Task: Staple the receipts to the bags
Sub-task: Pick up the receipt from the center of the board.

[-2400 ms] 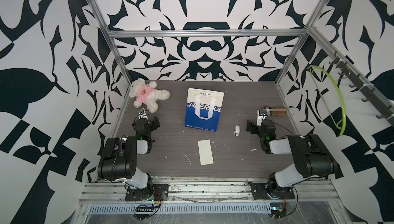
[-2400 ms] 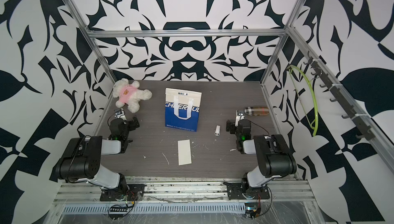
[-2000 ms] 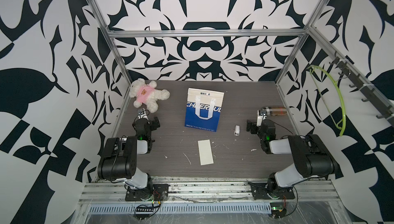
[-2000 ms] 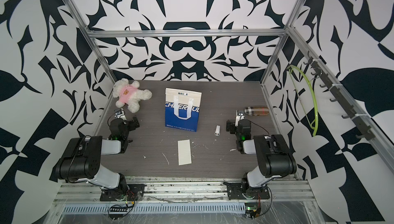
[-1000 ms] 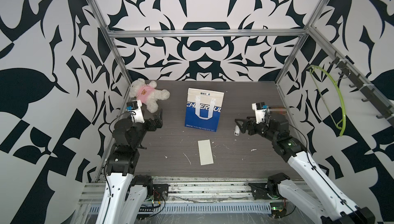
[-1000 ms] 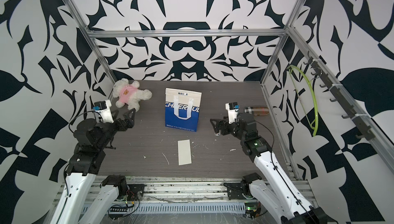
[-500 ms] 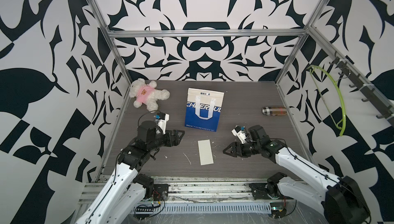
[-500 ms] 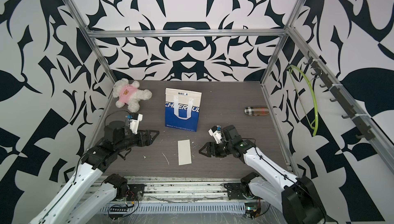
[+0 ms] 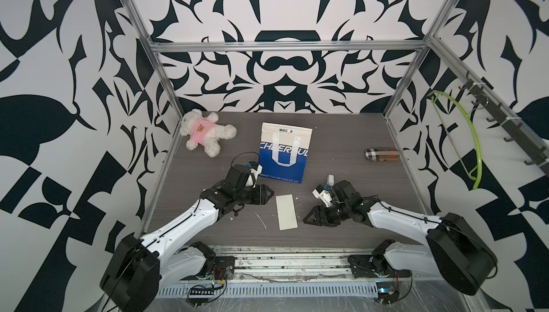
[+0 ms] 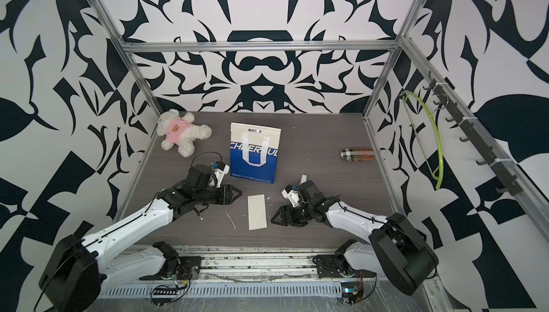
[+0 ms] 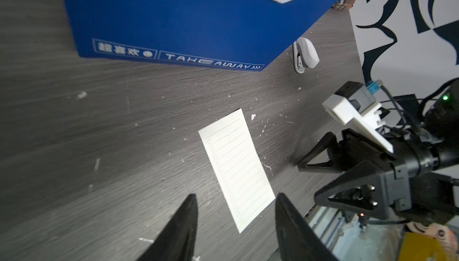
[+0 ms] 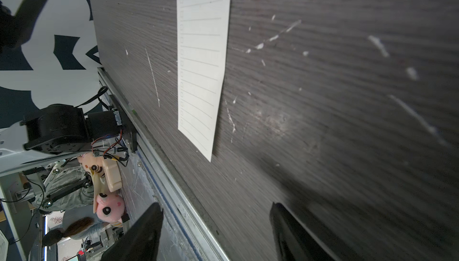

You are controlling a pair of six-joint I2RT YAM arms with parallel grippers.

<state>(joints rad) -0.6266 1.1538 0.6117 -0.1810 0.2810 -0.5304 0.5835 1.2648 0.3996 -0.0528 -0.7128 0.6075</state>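
Note:
The receipt (image 9: 286, 212) (image 10: 257, 212) is a cream lined slip lying flat on the dark table, in front of the bag. The bag (image 9: 283, 159) (image 10: 254, 159) stands upright, blue with a white top band and ribbon handles. My left gripper (image 9: 269, 194) (image 11: 234, 197) hovers low just left of the receipt's far end, open, with nothing between its fingers. My right gripper (image 9: 307, 221) (image 12: 216, 206) is open and empty just right of the receipt's near end (image 12: 201, 61). A small white stapler (image 11: 305, 55) (image 9: 330, 179) lies by the bag's near right corner.
A white teddy bear in pink (image 9: 208, 135) lies at the back left. A plaid case (image 9: 381, 155) sits near the right wall, where a green hanger (image 9: 463, 144) hangs. The metal rail (image 9: 282, 254) runs along the table's front edge. White flecks dot the table.
Both arms have swung in from the table's sides and dropped low on either side of the receipt. The left jaws stand narrower than before. Receipt, bag and stapler have not moved.

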